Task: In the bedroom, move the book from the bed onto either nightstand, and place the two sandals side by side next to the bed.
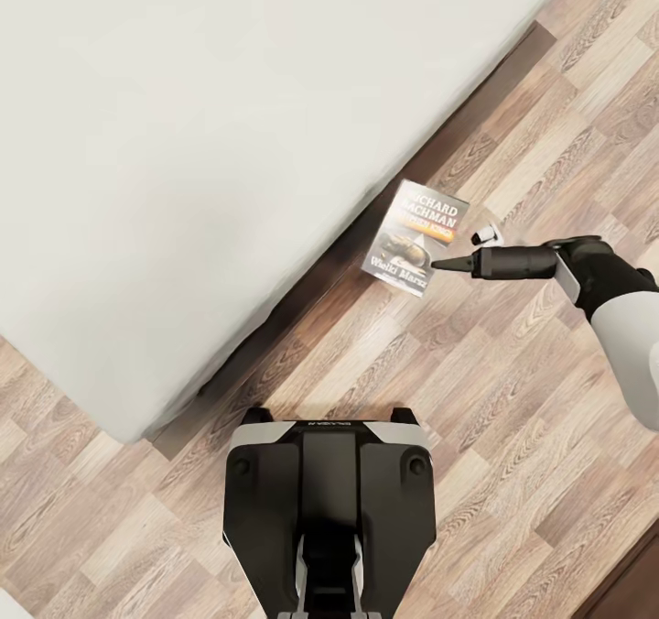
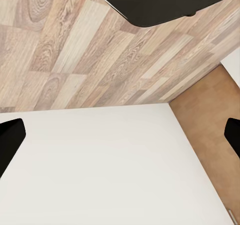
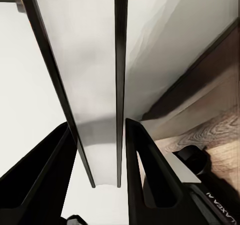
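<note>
The book (image 1: 416,239), a thick one with an orange band and white lettering, hangs cover-up over the floor just off the bed's edge. My right gripper (image 1: 439,264) is shut on its near edge. In the right wrist view the book (image 3: 97,85) runs edge-on between the two black fingers (image 3: 145,160). The bed (image 1: 183,143) spreads its light grey-white mattress across the upper left, with a dark frame strip (image 1: 302,280) along its side. My left gripper (image 2: 120,135) is open, its fingertips (image 2: 10,140) far apart over a white surface. The sandals and nightstand are out of view.
Light wood plank floor (image 1: 513,399) runs to the right of the bed and in front of it. My black base (image 1: 329,509) stands close to the bed's near corner. A brown panel (image 2: 210,115) shows beside the white surface in the left wrist view.
</note>
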Available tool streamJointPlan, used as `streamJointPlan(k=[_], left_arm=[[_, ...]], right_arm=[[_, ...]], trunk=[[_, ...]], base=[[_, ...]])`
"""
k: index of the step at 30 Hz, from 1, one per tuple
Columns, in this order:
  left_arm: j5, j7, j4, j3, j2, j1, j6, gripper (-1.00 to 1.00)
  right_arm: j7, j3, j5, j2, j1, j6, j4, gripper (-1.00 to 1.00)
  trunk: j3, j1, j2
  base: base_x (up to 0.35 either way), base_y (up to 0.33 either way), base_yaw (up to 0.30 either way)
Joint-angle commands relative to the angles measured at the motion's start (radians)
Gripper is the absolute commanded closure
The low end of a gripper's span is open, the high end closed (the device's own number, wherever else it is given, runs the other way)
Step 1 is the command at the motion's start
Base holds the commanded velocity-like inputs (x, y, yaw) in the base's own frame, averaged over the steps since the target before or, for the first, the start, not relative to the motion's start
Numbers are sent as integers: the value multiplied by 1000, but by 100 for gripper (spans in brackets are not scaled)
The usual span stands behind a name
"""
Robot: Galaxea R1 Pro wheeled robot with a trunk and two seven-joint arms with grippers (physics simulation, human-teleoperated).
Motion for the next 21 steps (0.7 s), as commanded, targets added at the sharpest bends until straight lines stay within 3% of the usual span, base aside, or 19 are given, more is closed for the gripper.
streamJointPlan(k=[1, 21], left_arm=[[-3, -1, 0, -6, 0, 0, -3, -100], [-3, -1, 0, -5, 0, 0, -4, -100]], right_arm=[[2, 5, -6, -3, 3, 10, -1, 100], [2, 4, -11, -67, 93, 6, -52, 100]], trunk=[[-1, 1, -2], [-1, 1, -2]], base=[[0, 0, 0], [0, 0, 0]])
